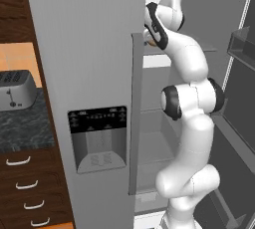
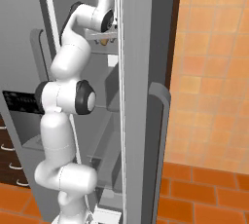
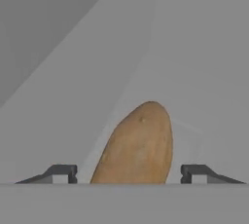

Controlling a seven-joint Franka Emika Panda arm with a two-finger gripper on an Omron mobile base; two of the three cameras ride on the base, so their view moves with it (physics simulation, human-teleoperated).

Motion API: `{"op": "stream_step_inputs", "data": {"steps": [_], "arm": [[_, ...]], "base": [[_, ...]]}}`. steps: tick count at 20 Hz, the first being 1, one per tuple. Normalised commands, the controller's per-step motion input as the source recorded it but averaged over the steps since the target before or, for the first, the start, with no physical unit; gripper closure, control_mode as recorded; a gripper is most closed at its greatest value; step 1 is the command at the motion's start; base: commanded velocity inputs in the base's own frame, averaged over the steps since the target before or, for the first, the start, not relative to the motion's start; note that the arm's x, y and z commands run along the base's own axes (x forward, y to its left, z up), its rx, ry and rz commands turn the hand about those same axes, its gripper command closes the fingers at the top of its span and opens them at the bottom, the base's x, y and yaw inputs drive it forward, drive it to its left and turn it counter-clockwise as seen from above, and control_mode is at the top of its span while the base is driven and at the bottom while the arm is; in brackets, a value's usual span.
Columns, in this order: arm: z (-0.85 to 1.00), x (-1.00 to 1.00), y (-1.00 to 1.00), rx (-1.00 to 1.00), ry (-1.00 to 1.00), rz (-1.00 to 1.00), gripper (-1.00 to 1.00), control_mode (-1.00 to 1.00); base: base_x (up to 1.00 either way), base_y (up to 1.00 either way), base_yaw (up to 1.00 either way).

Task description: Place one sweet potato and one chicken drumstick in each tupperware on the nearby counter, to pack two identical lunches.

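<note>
Hand view, lower left to lower right: left fingertip (image 3: 61,173), sweet potato (image 3: 136,147) lying on a pale grey fridge shelf (image 3: 73,121), then the right fingertip. The claw (image 3: 129,174) straddles the sweet potato; its jaws stand apart, with a clear gap to the skin on either side. Nothing is clamped yet.

Risks, as judged: the sweet potato lies at a slant between the fingers, so a close here could meet its rounded, tapering flank and squeeze it out forward or roll it along the shelf. A shallow hold near the end might let it droop or drop on withdrawal. The arm reaches high through a narrow gap beside the fridge door (image 1: 84,73); pulling back carelessly could knock the load against door or shelf edge.

Surroundings: in the left base view, at mid left, a speckled worktop (image 1: 25,128) carries a silver toaster (image 1: 17,89) over dark drawers. The right base view shows orange tile at right. Tupperware location not established.
</note>
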Motion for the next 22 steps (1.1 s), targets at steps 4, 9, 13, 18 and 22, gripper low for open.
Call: {"op": "stream_step_inputs", "data": {"steps": [4,9,13,18,22], "arm": [[-1.0,0.05,-0.02,0.1,-0.06,-0.09,1.0,-1.0],[-0.42,-0.21,-0.14,0.2,-0.05,-0.04,1.0,-1.0],[0.32,-0.86,-0.25,0.04,-0.12,0.02,1.0,-1.0],[0.26,-1.0,-0.04,0.01,-0.17,0.0,1.0,-1.0],[-0.29,-1.0,0.0,0.1,-0.14,-0.03,1.0,-1.0]], "base": [[0.0,0.0,0.0],[0.0,0.0,0.0],[0.0,0.0,0.0],[0.0,0.0,0.0],[0.0,0.0,0.0]]}}
